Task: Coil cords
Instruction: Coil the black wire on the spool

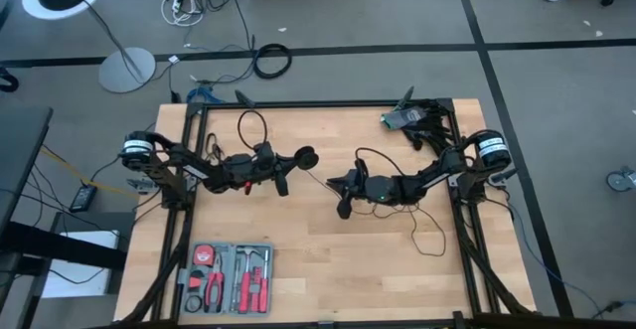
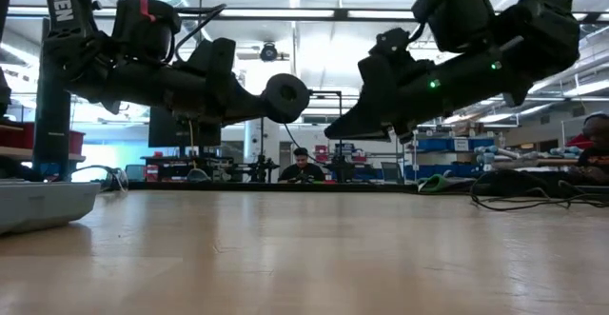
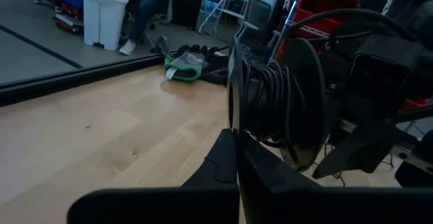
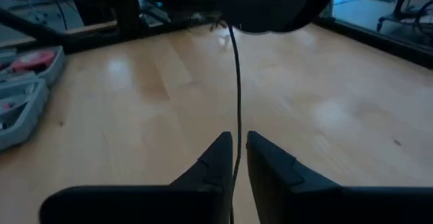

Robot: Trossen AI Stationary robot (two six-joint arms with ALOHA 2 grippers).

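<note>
winding in progress: left gripper (image 3: 233, 149) clamps the spool (image 3: 270, 102) (partly wound) above mid-table; right gripper (image 4: 237, 153), fingers slightly apart, guides the cord (image 4: 236, 82) between them. next likely calls for steady tension while feeding slack.

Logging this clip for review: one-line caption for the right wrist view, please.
Right hand with its fingers slightly apart around the thin black cord, which runs up to the round spool above the wooden table.
</note>
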